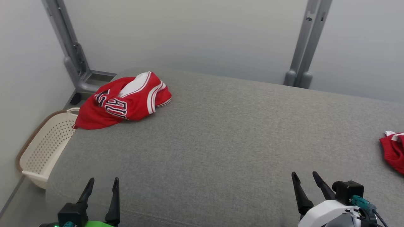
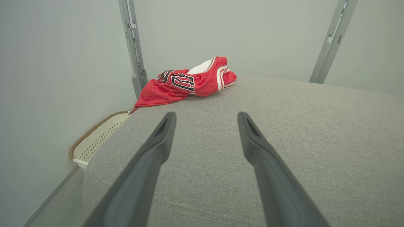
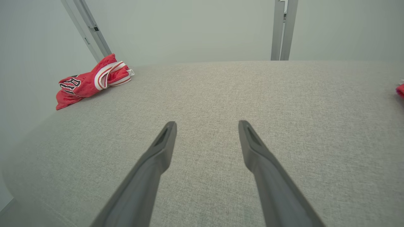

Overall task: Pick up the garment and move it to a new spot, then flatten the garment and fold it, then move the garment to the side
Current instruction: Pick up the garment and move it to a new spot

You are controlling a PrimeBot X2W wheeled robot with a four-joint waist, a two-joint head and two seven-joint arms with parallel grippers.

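Observation:
The garment (image 1: 124, 101) is a red jersey with white trim and black lettering, lying crumpled at the far left corner of the grey cushioned surface (image 1: 227, 138); one end hangs over the left edge. It also appears in the left wrist view as the garment (image 2: 189, 83) and in the right wrist view as the garment (image 3: 91, 82). My left gripper (image 1: 104, 181) is open near the front left edge, empty, well short of the garment. My right gripper (image 1: 304, 175) is open at the front right, empty too. Open fingers frame bare fabric in both wrist views: left gripper (image 2: 206, 116), right gripper (image 3: 206, 124).
A cream perforated basket (image 1: 44, 148) stands on the floor against the surface's left side, below the garment. Another red cloth (image 1: 394, 151) lies at the right edge. Grey metal posts (image 1: 303, 47) rise behind the surface against a pale wall.

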